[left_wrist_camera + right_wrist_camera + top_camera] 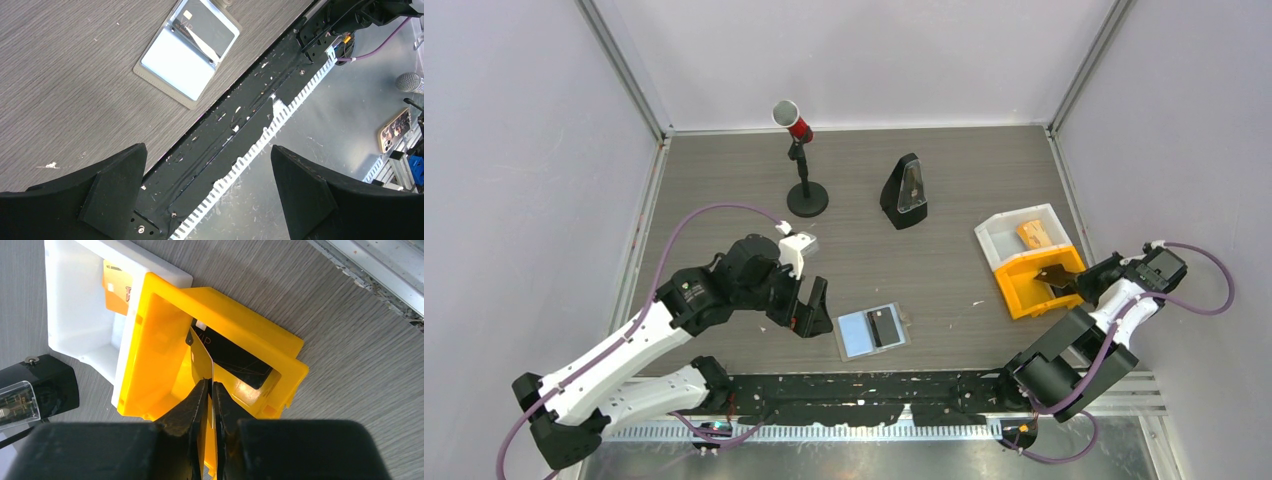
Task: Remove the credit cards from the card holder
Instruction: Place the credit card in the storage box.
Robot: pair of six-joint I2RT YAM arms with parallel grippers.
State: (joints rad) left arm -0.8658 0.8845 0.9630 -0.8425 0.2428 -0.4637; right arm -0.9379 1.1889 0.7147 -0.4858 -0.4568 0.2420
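A robotics lab test cell, this: bare white walls [864, 60], aluminium corner posts [624, 70], grey bench [964, 172], microphone stand [807, 198] far back.

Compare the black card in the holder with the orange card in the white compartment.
Colour: the black card is dark, the orange card orange-tan. Place: the black card sits in the card holder; the orange card in the tray's white compartment. State: the black card is still sleeved, the orange card already out. Both are small flat rectangles.
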